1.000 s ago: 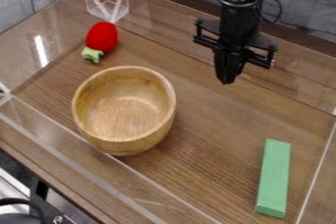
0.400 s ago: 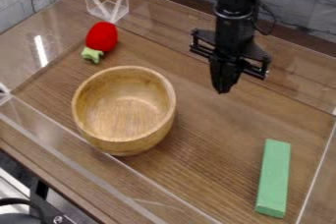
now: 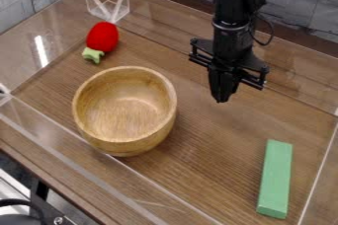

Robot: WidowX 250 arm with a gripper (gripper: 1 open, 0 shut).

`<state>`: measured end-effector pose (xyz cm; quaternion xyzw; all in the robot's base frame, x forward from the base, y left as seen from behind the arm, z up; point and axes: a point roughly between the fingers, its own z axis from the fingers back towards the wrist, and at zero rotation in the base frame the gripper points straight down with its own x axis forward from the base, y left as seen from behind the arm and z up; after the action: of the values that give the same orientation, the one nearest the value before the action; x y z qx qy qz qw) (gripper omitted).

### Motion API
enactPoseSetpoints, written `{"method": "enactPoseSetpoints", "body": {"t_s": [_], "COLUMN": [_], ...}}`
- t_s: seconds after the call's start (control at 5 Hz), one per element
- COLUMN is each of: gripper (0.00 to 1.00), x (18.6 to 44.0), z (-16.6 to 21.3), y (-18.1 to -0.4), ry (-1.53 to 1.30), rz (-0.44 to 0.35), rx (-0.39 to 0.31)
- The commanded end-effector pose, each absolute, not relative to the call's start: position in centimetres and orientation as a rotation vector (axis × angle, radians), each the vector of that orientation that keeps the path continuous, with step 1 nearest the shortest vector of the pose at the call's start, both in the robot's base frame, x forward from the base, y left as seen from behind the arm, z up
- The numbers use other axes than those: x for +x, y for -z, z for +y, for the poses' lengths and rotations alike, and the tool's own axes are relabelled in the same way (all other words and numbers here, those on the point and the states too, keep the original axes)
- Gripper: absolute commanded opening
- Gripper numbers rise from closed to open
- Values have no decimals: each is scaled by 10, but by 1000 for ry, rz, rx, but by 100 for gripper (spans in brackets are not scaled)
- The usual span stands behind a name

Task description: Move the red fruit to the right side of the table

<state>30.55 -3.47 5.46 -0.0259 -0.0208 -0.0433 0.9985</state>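
Camera view: the gripper [image 3: 223,95], pressed together and empty, is seen lowered since a second ago over the surface [image 3: 199,145]; the red fruit [image 3: 102,37] is left untouched far left

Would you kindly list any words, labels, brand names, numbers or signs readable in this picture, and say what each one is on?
None: no readable text anywhere in this view.
Red fruit: no label or print.
Wooden bowl: plain wood, no marking.
Green block: plain, no lettering.
Gripper and the black arm above it: no legible marking at this size.
Table and clear walls: no signs or stickers.
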Motion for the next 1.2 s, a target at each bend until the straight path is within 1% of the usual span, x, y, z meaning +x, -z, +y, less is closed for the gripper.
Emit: {"method": "enactPoseSetpoints", "body": {"t_s": [0.0, 0.6, 0.8, 1.0], "gripper": [0, 0, 100, 100], "x": [308, 303, 301, 300], "z": [-36, -42, -38, -32], "y": [-60, -41, -49, -60], "ry": [106, 171, 160, 146], "rz": [-87, -81, -82, -88], "rx": [-59, -69, -79, -90]}}
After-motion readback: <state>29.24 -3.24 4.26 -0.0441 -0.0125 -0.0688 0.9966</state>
